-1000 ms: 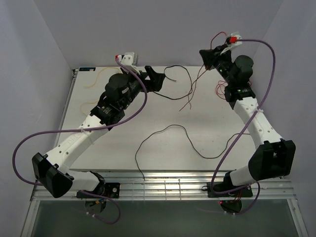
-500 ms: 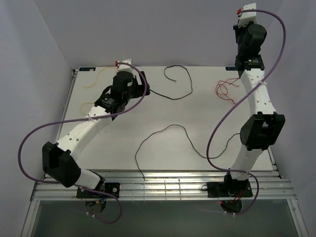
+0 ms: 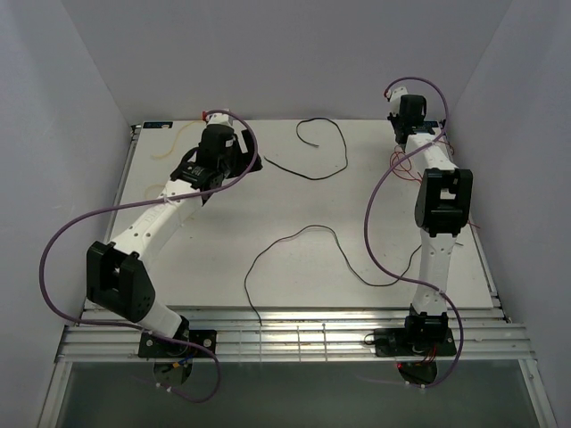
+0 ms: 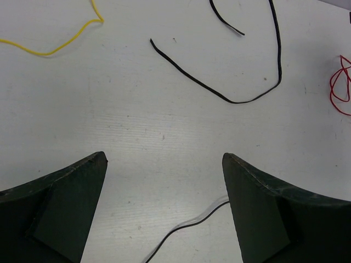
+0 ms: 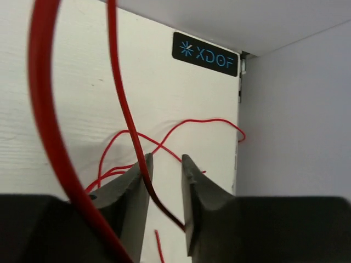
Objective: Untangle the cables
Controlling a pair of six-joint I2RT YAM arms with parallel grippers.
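Observation:
The cables lie apart on the white table. A yellow cable (image 3: 175, 141) (image 4: 55, 51) sits far left. One black cable (image 3: 343, 152) (image 4: 241, 101) curls at the back centre, and another black cable (image 3: 312, 226) (image 4: 186, 227) loops across the middle. The red cable (image 3: 400, 163) (image 4: 339, 87) is bunched at the far right. My left gripper (image 3: 252, 160) (image 4: 164, 156) hangs wide open over bare table, holding nothing. My right gripper (image 5: 164, 158) stands low in the far right corner. Its jaws are slightly apart, and a strand of the red cable (image 5: 123, 109) runs loosely between them.
Lilac walls close in the table on the left, back and right. An XDOF label (image 5: 207, 53) marks the far right corner by the table edge (image 5: 239, 104). Thick purple arm cables (image 3: 384, 205) hang beside both arms. Slatted rails (image 3: 285, 334) run along the near edge.
My right arm came down from high in the air into the far right corner, and its jaws parted a little around the red cable. My left arm came lower and moved to the left.

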